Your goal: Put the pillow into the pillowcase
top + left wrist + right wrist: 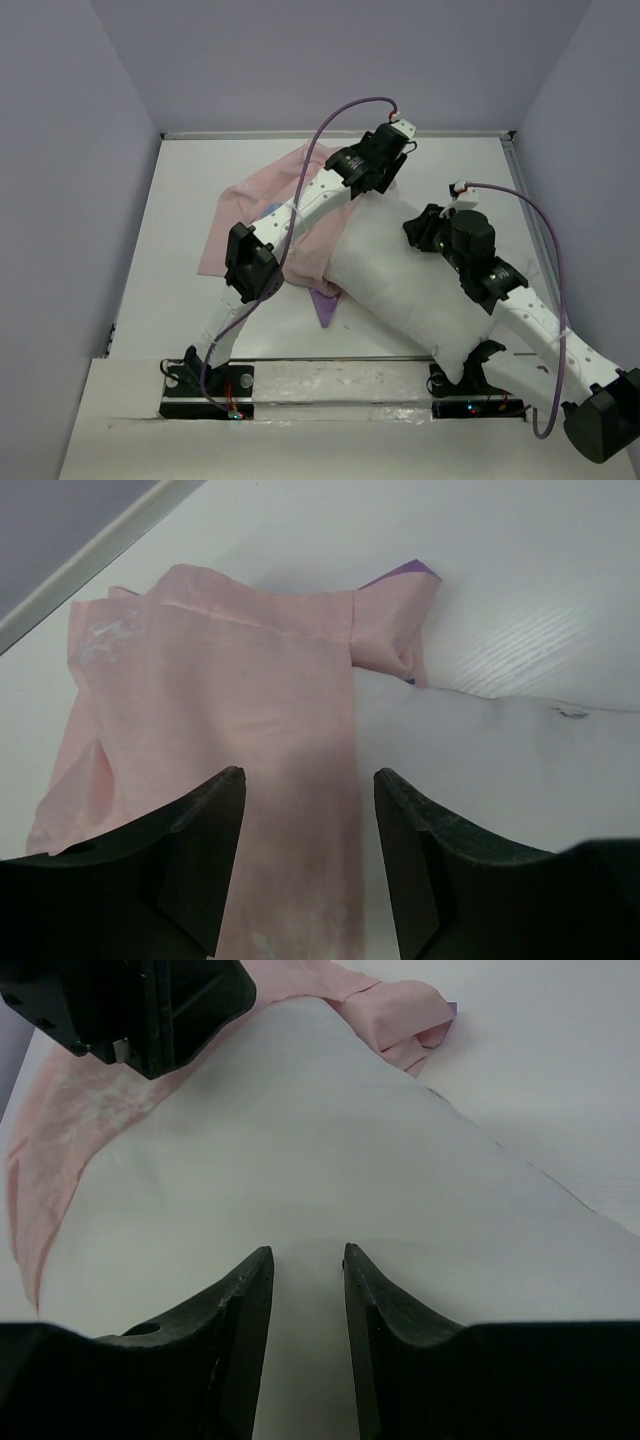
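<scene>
Plump white pillow is lying partly on thin, rumpled pink pillowcase.
Left gripper is gaping wide over pillowcase; right gripper is hovering narrow-jawed over pillow.

Your pillowcase is thin matt pink cloth, your pillow soft matt white fabric, and the table looks smooth and white.

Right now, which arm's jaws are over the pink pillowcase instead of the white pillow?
The left arm: pale pink pillowcase shows between its open jaws, beside the pillow. The right arm has only white pillow between its jaws.
</scene>
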`<action>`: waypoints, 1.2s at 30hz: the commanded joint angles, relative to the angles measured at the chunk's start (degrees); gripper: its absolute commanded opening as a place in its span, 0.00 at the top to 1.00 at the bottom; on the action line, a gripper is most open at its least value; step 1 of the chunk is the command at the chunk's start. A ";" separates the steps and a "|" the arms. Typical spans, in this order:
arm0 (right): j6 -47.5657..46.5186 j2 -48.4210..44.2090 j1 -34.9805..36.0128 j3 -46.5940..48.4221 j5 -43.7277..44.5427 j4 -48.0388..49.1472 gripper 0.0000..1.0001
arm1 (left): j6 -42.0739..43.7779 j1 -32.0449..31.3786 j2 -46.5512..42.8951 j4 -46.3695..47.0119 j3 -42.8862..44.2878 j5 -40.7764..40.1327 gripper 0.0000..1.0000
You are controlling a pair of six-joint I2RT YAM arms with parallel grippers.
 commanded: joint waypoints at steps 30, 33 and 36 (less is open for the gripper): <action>-12.31 15.10 -0.20 7.83 -9.74 14.59 0.18 | -5.32 2.28 -15.53 23.52 -17.36 16.98 1.00; -18.82 21.06 -0.72 10.82 -10.79 16.70 0.08 | -7.61 2.37 -19.58 27.12 -22.72 21.12 1.00; -20.33 24.95 -1.43 11.54 -19.04 20.12 0.07 | -10.69 2.37 -22.57 30.46 -27.03 27.00 1.00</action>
